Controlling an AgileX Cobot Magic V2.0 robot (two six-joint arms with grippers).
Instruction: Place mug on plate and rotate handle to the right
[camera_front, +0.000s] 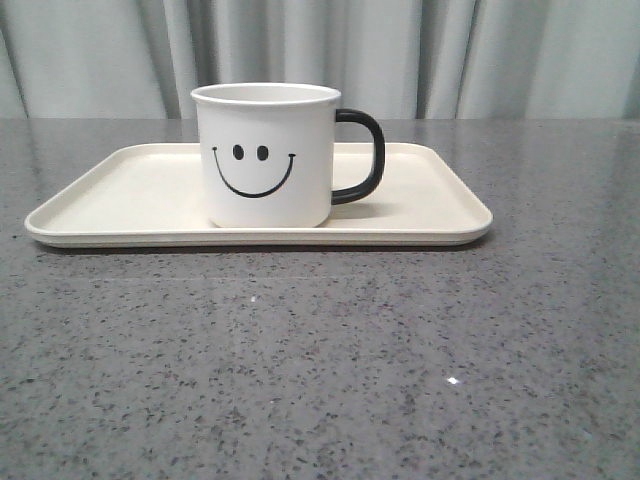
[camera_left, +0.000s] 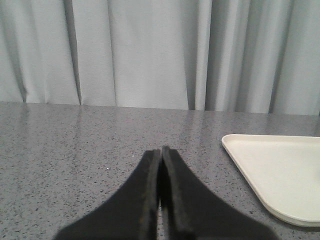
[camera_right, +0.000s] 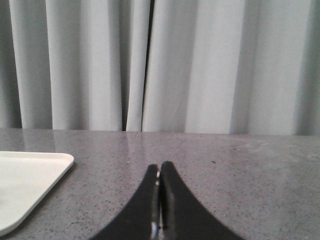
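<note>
Claws (camera_left: 160, 152) (camera_right: 159, 167) closed, mug (camera_front: 265, 155) mid-plate (camera_front: 440, 215)

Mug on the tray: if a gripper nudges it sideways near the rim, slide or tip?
Probably slides. The mug looks squat, about as wide as tall, standing upright on a flat base, so tipping seems unlikely. The plate looks smooth, so friction is likely low. Its glossy wall may slip in the fingers; the handle looks like a surer hold. Looks rigid, possibly chippable.
</note>
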